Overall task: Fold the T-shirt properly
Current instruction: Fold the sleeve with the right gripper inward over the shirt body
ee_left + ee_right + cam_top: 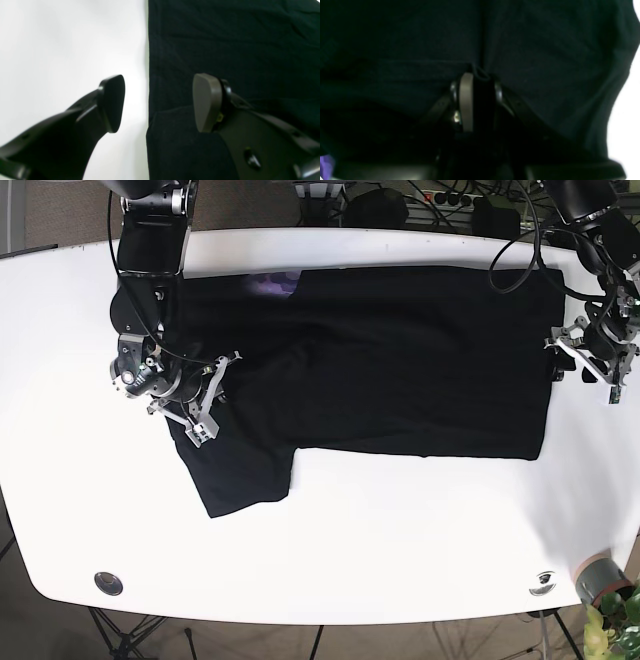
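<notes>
Black T-shirt [400, 360] lies spread across the far half of the white surface [350, 530], long axis running left to right in the base view, one sleeve [240, 470] sticking out toward the near edge at that view's left. Small purple patch [272, 281] shows at the shirt's far edge. Right tool [476, 82], at the base view's left, sits over the sleeve end; wrist view shows its jaws drawn together with a pinch of the dark cloth between them. Left tool [158, 102], at the base view's right, hovers at the shirt's straight end edge: jaws apart, one finger [112, 102] over bare surface, the other over cloth, nothing between them. A folded-over layer of fabric lies just below that edge. Near half of the surface is bare white, with two round fittings [108, 582] close to the near edge. A potted plant [610, 595] stands off the near right corner.
</notes>
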Action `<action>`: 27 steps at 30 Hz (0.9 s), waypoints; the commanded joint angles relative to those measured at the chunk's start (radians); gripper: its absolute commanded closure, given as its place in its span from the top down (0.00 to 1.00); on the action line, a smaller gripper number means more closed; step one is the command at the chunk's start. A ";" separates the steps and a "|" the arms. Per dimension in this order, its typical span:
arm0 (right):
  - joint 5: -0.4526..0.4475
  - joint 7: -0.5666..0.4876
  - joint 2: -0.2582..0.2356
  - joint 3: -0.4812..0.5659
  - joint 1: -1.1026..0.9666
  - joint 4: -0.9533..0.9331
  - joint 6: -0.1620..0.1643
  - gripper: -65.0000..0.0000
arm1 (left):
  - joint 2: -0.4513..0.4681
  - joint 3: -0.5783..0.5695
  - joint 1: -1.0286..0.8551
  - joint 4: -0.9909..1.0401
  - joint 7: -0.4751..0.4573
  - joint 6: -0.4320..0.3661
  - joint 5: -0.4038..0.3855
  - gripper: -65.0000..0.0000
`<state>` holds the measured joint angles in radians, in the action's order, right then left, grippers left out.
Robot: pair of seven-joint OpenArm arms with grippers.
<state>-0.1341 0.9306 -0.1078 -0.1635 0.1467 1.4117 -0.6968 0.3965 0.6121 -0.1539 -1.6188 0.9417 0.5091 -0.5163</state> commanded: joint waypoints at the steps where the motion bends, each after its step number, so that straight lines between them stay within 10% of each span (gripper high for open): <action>1: -0.012 -0.008 -0.003 -0.001 0.011 0.054 -0.001 0.15 | 0.022 0.004 0.007 -0.013 -0.020 0.003 -0.009 0.61; 12: -0.012 -0.006 -0.003 -0.003 0.008 0.071 -0.001 0.28 | 0.022 0.004 0.007 -0.013 -0.020 0.003 -0.009 0.61; 20: -0.012 -0.008 -0.003 -0.001 -0.002 0.071 -0.001 0.04 | 0.022 0.004 0.007 -0.013 -0.020 0.003 -0.009 0.61; 27: -0.012 -0.008 -0.003 -0.001 -0.005 0.100 -0.001 0.03 | 0.022 0.004 0.007 -0.013 -0.020 0.003 -0.009 0.61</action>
<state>-0.1341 0.9405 -0.1078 -0.1635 0.1196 1.4696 -0.6971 0.3965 0.6121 -0.1547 -1.6184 0.9417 0.5091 -0.5163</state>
